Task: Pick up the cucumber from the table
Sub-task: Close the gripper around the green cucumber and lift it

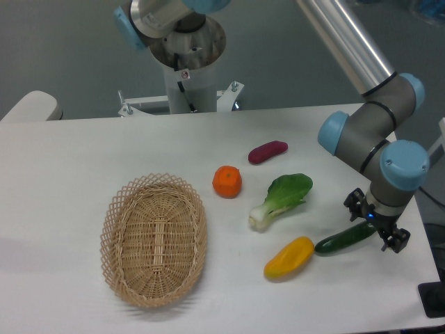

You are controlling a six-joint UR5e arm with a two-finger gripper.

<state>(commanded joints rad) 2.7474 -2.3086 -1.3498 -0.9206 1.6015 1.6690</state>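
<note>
Jaws of the gripper [376, 230] straddle the cucumber [345, 238] near the table's [83, 146] right edge, apparently not yet clamped; close squarely before lifting.

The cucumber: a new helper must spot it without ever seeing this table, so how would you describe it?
On the white table, look right of the wicker basket to the near right corner, under the gripper. The cucumber lies there, its left tip by the yellow pepper. It is the only slim, dark green, glossy piece.

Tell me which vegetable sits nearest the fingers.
The cucumber: dark green and slim, its right end directly under the gripper. The yellow pepper touches its left end; bok choy lies farther off.
</note>
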